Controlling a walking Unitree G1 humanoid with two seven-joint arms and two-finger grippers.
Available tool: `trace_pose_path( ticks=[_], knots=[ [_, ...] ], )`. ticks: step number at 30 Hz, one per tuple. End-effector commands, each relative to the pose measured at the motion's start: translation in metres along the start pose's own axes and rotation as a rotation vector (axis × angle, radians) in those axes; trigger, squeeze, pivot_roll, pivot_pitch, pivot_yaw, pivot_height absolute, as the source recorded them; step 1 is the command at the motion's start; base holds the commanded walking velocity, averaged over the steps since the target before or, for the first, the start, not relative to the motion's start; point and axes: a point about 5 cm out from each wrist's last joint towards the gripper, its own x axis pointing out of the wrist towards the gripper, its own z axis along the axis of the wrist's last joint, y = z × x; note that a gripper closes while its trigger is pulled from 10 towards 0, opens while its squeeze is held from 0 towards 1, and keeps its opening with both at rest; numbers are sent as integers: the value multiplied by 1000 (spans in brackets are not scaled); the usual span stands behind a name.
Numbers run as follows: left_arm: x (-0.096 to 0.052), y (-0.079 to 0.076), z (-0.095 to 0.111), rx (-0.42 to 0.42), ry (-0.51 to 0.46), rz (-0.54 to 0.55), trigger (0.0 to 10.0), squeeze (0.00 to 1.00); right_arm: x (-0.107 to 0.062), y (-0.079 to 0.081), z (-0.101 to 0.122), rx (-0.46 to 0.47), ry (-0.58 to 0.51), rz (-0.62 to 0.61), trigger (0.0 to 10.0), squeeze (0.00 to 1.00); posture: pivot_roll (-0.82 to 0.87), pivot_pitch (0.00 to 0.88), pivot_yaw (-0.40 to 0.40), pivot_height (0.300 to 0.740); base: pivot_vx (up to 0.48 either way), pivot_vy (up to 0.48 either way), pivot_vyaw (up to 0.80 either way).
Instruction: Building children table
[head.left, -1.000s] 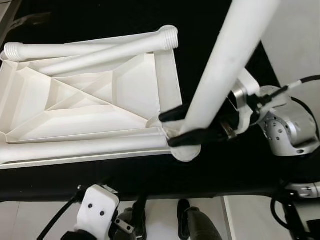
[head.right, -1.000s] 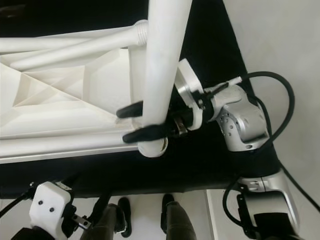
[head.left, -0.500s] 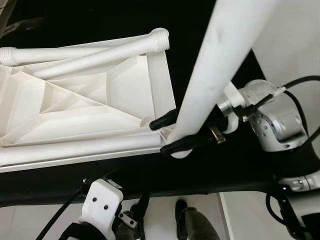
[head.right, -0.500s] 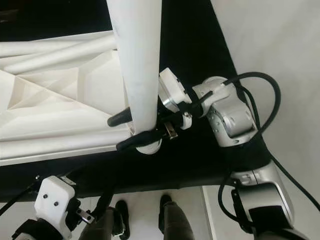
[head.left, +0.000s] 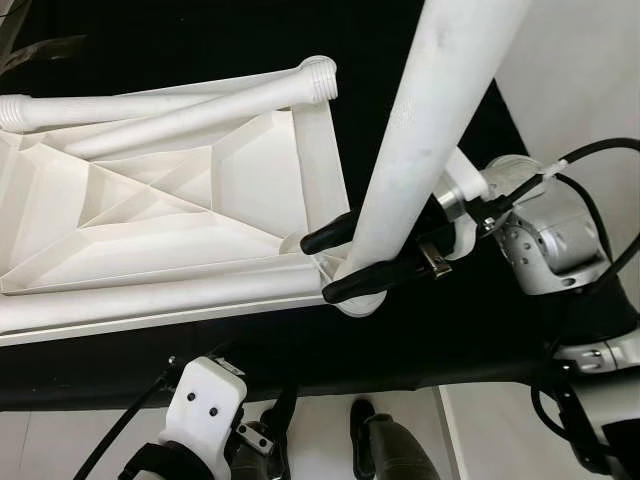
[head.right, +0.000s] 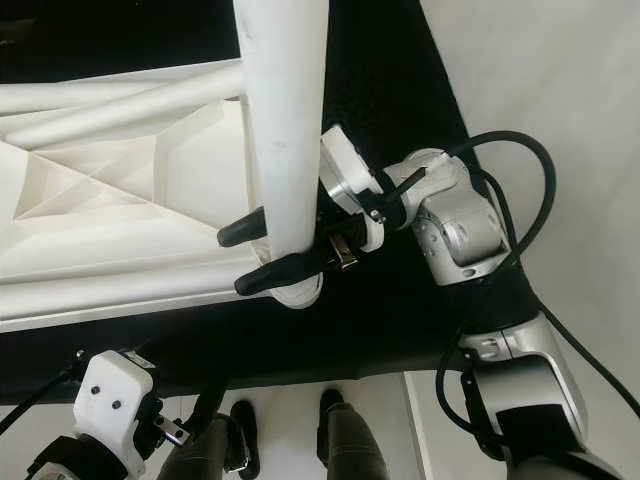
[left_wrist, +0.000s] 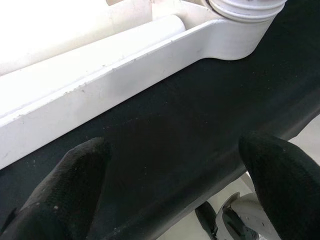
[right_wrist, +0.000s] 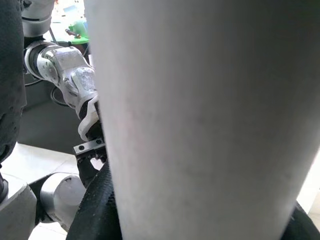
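Over on the left, the tabletop (head.left: 180, 220) lies upside down on the black mat (head.left: 420, 340), ribs showing, same as half a second ago. Two loose legs (head.left: 190, 105) lie across its far edge, and they haven't budged either.

Down at the near left, the left gripper (left_wrist: 170, 185) hovers low over the mat just short of the tabletop's near rim, fingers (left_wrist: 75, 170) spread wide with nothing between them. In its own wrist view the corner socket (left_wrist: 245, 10) shows with the threaded end of a leg seated in it.

Now the action, at the tabletop's near right corner. The upright leg (head.left: 440, 130) stands with its foot in that corner socket, and the right gripper (head.left: 345, 265) is clenched around it low down, one black finger on each side. A second ago the leg leaned harder to the right with its foot just off the corner; half a second back it had come in over the socket; now it stands a touch straighter and the foot sits right on the corner. The wrist (head.right: 445, 220) has rolled a little as well.

My read: the leg is lined up and seating, and the job from here looks like twisting it home. If it tips off-axis the threads could cross.
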Motion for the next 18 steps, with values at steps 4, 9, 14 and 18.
trace_pose_path(
  ticks=[4,9,14,18],
  knots=[
    [-2,-2,-4,-14,22,-1,10000,0,6,-2,-15,30,37,20,10000,0,70,438,45,740,0,0,0],
    [-4,-3,-4,-15,24,0,10000,0,5,-5,-15,39,25,15,10000,0,70,439,44,740,0,0,0],
    [-4,-3,-4,-17,24,-1,10000,0,5,-6,-17,44,22,14,10000,0,75,441,44,740,0,0,0],
    [-4,-4,-4,-17,24,0,10000,0,4,-9,-16,39,20,7,10000,0,77,446,45,740,0,0,0]
  ],
)
